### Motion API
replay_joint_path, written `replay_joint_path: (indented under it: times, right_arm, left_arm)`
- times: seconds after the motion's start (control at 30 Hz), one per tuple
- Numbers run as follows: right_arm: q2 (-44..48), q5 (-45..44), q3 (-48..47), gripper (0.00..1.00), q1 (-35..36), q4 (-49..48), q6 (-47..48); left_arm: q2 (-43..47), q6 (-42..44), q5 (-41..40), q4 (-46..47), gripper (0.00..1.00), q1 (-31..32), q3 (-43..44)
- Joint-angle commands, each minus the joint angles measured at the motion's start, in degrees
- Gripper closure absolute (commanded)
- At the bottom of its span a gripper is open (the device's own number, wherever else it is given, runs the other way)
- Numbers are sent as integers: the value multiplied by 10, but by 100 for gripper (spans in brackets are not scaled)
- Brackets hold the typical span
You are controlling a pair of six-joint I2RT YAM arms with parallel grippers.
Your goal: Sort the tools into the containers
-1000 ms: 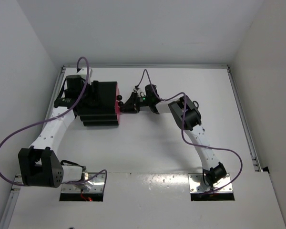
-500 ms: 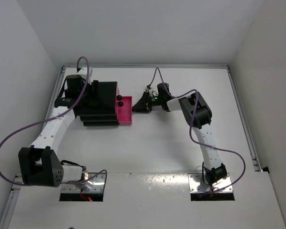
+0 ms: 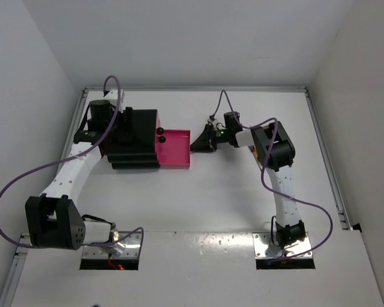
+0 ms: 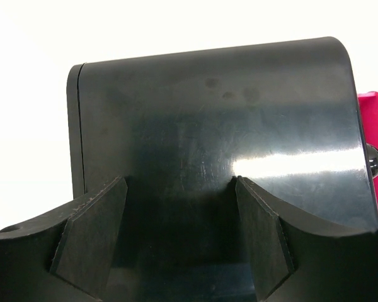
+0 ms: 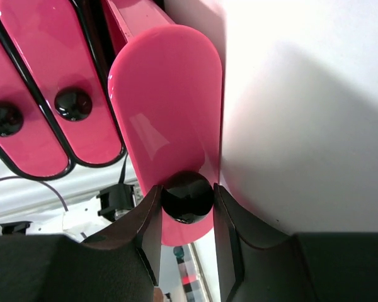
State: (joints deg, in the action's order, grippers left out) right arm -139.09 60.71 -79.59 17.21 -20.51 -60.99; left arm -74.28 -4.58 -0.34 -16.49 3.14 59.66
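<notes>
pulls pink drawer (image 3: 174, 150) way further out | pinches knob (image 5: 187, 196) in right gripper (image 5: 186, 202) | holds left gripper (image 4: 179, 236) wide over cabinet (image 4: 214, 119) | makes room for tools

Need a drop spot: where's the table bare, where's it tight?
Bare: the wide table strip between the open drawer and the arm bases; also right of the right arm, up to the side rail. Tight: the drawer front, where the right gripper clamps the knob, and left of the cabinet, beside the left arm.
</notes>
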Motion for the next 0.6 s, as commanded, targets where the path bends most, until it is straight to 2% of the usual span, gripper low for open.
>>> replay_joint_path:
  times: [0.0,0.03,0.07,0.2,0.5,0.57]
  right_arm:
    - [27,-19,12,92,-2,27,37]
    - [27,-19,12,84,-2,40,42]
    - [27,-19,12,70,-2,48,47]
    - [43,-35,18,45,-8,85,80]
    - [142,-54,29,44,-53,173,186]
    - [185,-62,16,44,-66,213,246]
  left_arm:
    - [-18,-8,-4,-39,24,8,-11]
    - [-18,-8,-4,-39,24,8,-11]
    - [-18,-8,-4,-39,23,8,-11]
    - [-24,-8,-4,-39,20,8,-11]
    - [-24,-8,-4,-39,15,13,-6]
    - [-18,-8,-4,-39,12,19,-6]
